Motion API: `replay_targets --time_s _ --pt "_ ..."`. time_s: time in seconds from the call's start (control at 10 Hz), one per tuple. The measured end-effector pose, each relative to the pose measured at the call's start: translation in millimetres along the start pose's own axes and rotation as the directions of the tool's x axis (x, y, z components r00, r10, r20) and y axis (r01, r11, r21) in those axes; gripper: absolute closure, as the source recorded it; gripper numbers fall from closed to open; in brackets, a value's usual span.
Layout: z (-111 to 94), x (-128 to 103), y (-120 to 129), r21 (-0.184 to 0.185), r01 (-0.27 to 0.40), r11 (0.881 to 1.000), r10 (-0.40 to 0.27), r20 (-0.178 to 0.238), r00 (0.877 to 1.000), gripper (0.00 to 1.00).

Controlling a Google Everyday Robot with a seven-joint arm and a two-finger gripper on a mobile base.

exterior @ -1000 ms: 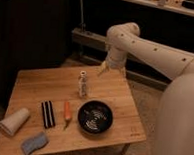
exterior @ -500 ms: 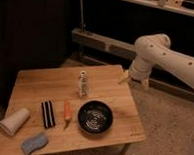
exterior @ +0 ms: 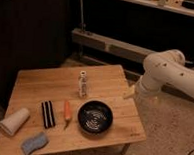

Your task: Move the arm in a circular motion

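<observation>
The arm [exterior: 171, 72] is a thick cream-white tube with a rounded joint and a row of small dark holes, reaching in from the right edge of the camera view. Its gripper [exterior: 129, 93] is a small pale yellowish tip pointing down and left, hanging just off the right edge of the wooden table [exterior: 40, 85]. The gripper is much higher than the black bowl [exterior: 95, 116] and to its right, touching nothing.
On the table stand a small bottle [exterior: 82, 84], an orange carrot-like piece [exterior: 67, 110], a black striped block [exterior: 48, 113], a white cup on its side [exterior: 14, 120] and a blue-grey sponge [exterior: 33, 143]. Dark shelving runs along the back wall.
The arm has swung from above the table's far edge to the right, so the gripper now hangs beside the table's right edge.
</observation>
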Motion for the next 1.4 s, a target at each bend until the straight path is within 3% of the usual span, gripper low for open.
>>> replay_targets --time_s 0.5,0.8,1.1,1.3,1.4 --pt "11.9 94.2 36.5 -0.018 0.120 0.993 -0.121 -0.042 0.992 0.20" --pt "4.5 139.0 94.9 -0.038 0.283 0.958 -0.285 -0.048 0.957 0.20" --pt "-2.8 180.5 164.9 -0.069 0.463 0.884 -0.467 -0.065 0.882 0.20" --pt "-5.7 193.4 205.4 -0.096 0.562 0.821 -0.569 -0.069 0.819 0.20" --pt "-6.8 197.9 225.8 -0.102 0.615 0.782 -0.623 -0.065 0.780 0.20"
